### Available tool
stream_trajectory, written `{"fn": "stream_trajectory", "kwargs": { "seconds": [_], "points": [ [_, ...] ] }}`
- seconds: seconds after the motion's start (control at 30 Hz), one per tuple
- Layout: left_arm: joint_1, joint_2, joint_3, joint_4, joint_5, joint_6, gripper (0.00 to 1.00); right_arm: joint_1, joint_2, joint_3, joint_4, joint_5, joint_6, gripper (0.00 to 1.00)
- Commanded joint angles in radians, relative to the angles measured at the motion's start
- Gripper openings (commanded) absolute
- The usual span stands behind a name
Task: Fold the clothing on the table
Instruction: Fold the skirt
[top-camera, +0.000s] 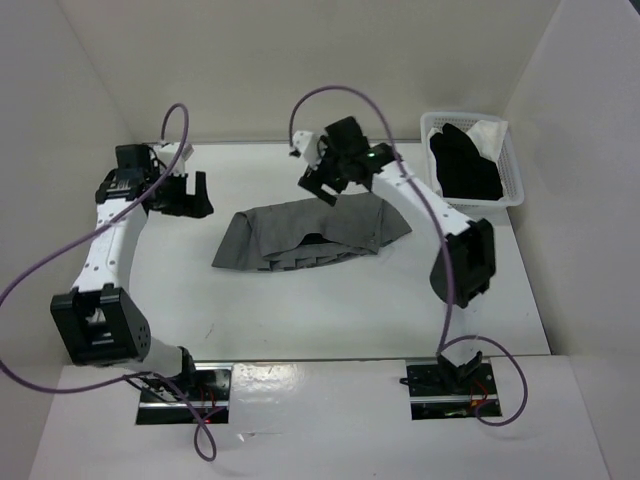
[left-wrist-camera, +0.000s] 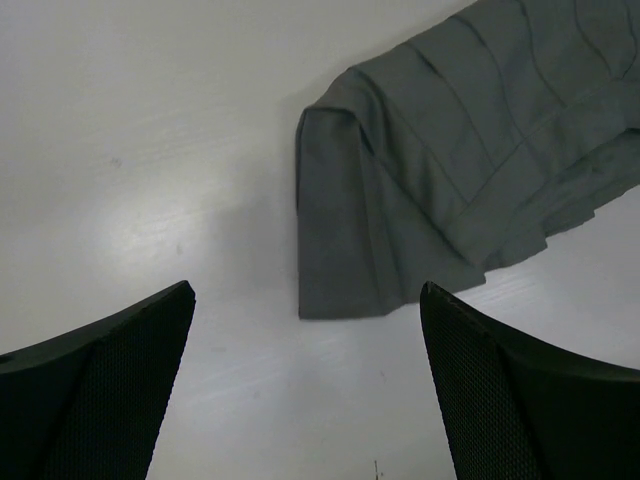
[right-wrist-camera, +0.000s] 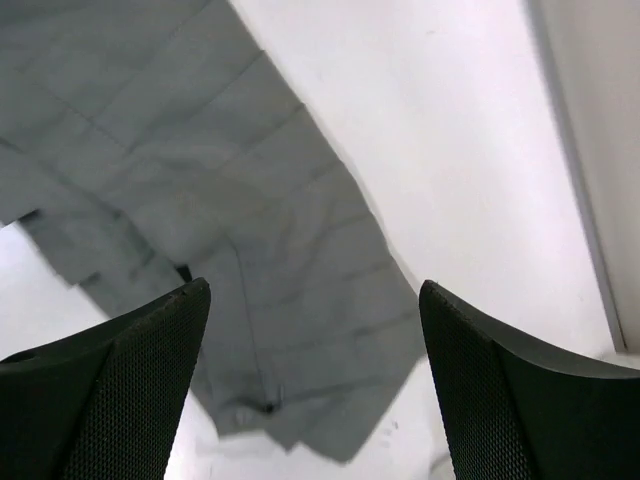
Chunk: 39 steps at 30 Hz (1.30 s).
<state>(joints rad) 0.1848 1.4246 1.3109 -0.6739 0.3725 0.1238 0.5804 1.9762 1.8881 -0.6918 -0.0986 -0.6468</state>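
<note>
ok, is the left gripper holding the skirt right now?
No. In the left wrist view the left gripper is open with nothing between its jaws; the skirt lies on the table beyond them.

Your right gripper (right-wrist-camera: 312, 290) hangs over the grey pleated skirt (right-wrist-camera: 230, 220); jaws spread wide, nothing between them; white table (right-wrist-camera: 440, 120) shows to its right.

Plain white matte wall panels (top-camera: 300, 60) at back, left and right; even, diffuse light, soft shadows
</note>
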Motion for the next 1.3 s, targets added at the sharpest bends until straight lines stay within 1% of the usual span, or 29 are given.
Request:
{"fn": "stream_trajectory", "kwargs": {
  "seconds": [0.0,0.03,0.1,0.13,0.2,0.23,0.3,0.33,0.4,0.43,0.53,0.7,0.73,0.87,1.1,1.27],
  "points": [
    [-0.069,0.134,0.094,0.077,0.048,-0.012,0.99,-0.118,-0.233,-0.056,-0.109,-0.182,0.084,0.89],
    [-0.086,0.207,0.109,0.088,0.048,-0.012,0.98,-0.141,-0.269,-0.145,-0.1,-0.191,0.084,0.89],
    [-0.128,0.278,0.143,0.099,0.048,-0.012,0.94,-0.187,-0.333,-0.242,-0.1,-0.191,0.084,0.89],
    [-0.137,0.343,0.161,0.099,0.048,-0.012,0.91,-0.233,-0.399,-0.33,-0.091,-0.191,0.084,0.89],
    [-0.148,0.402,0.218,0.099,0.048,-0.012,0.88,-0.287,-0.462,-0.409,-0.091,-0.205,0.084,0.89],
    [-0.148,0.449,0.234,0.099,0.048,-0.021,0.87,-0.336,-0.523,-0.478,-0.081,-0.219,0.102,0.89],
    [-0.139,0.494,0.274,0.09,0.081,-0.03,0.85,-0.39,-0.58,-0.533,-0.081,-0.254,0.113,0.89],
    [-0.139,0.532,0.287,0.089,0.082,-0.03,0.85,-0.436,-0.627,-0.575,-0.081,-0.271,0.113,0.89],
    [-0.139,0.582,0.319,0.089,0.104,-0.03,0.85,-0.477,-0.663,-0.619,-0.09,-0.299,0.113,0.89],
    [-0.139,0.597,0.329,0.089,0.105,-0.03,0.85,-0.511,-0.689,-0.629,-0.091,-0.299,0.113,0.89],
    [-0.139,0.651,0.358,0.103,0.082,-0.03,0.85,-0.56,-0.721,-0.641,-0.109,-0.342,0.122,0.89],
    [-0.139,0.749,0.438,0.079,0.095,-0.012,0.85,-0.634,-0.734,-0.65,-0.109,-0.408,0.142,0.9],
    [-0.148,0.766,0.455,0.044,0.108,0.02,0.85,-0.634,-0.734,-0.65,-0.118,-0.418,0.142,0.9],
    [-0.157,0.812,0.496,-0.004,0.117,0.071,0.85,-0.654,-0.723,-0.639,-0.127,-0.418,0.142,0.9],
    [-0.157,0.835,0.505,-0.124,0.152,0.178,0.85,-0.663,-0.703,-0.61,-0.127,-0.428,0.142,0.9],
    [-0.157,0.875,0.516,-0.226,0.221,0.276,0.84,-0.663,-0.703,-0.61,-0.118,-0.428,0.151,0.9]
  ]
}}
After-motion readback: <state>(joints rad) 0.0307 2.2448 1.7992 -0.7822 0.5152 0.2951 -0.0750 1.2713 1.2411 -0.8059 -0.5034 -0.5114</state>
